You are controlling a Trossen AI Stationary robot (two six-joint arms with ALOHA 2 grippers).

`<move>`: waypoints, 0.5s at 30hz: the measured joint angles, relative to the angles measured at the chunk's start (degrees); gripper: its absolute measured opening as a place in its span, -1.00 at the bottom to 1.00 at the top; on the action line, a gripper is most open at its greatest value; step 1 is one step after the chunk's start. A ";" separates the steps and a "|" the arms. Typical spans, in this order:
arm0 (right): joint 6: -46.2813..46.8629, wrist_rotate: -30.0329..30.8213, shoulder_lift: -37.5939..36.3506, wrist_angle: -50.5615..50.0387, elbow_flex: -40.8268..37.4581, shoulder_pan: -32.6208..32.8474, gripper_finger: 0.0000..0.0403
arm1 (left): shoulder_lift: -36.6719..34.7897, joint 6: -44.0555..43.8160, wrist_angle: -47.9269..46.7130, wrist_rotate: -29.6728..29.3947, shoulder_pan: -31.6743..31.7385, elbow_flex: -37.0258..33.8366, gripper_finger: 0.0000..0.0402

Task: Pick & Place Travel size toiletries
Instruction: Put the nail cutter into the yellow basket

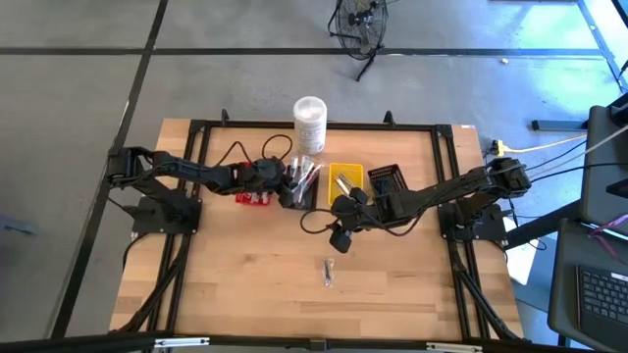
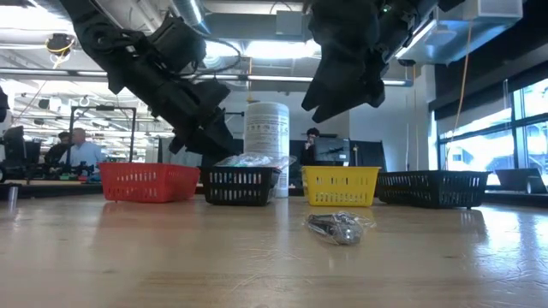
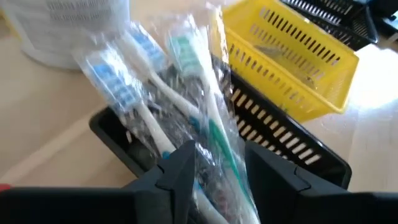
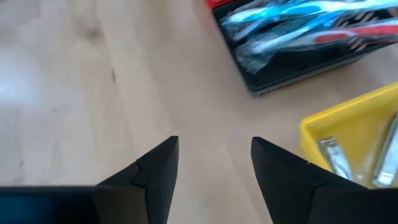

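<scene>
From above, the left gripper [image 1: 287, 179] sits just left of centre frame over a black basket [image 1: 297, 199] crammed with wrapped toothbrushes [image 1: 305, 178], next to a red basket [image 1: 252, 198]; the right gripper [image 1: 340, 238] hangs a little below centre, beside a yellow basket [image 1: 346, 177] and another black basket [image 1: 386, 180] to its right. One small silvery wrapped piece [image 1: 328, 272] lies alone on the bare table [image 1: 226, 275] in the lower middle — the only item not yet binned. In the low view that wrapped piece [image 2: 337, 227] rests in the middle foreground, with the red basket [image 2: 147, 182], the toothbrush basket [image 2: 241, 184], the yellow basket [image 2: 340, 186] and the far black basket [image 2: 431, 188] lined up behind it and a tall white container [image 2: 267, 130] beyond. The left wrist view shows the left gripper [image 3: 217, 163] with its jaws parted around a wrapped toothbrush [image 3: 202, 112] that leans in the basket [image 3: 292, 149]; whether it is pinched or just let go cannot be told. The right wrist view shows the right gripper [image 4: 214, 152] with jaws spread and nothing between them, over bare wood, the yellow basket [image 4: 323, 134] at right. The step looks like a placement at the toothbrush basket; next, the right arm would likely need to shift onto the stray piece, descend squarely and close on its crinkly wrap.
</scene>
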 joint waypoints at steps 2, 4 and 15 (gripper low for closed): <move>0.00 -0.69 0.00 0.00 0.00 0.59 0.03 | -0.85 1.34 1.02 -1.39 -0.01 0.00 -0.30; 0.00 -1.10 0.00 -0.02 0.00 1.41 0.06 | -2.27 2.77 2.74 -2.60 -0.01 0.00 -0.29; 14.22 -1.43 3.85 0.62 0.04 8.08 0.17 | -10.66 4.80 3.43 -1.34 -4.45 0.02 -0.28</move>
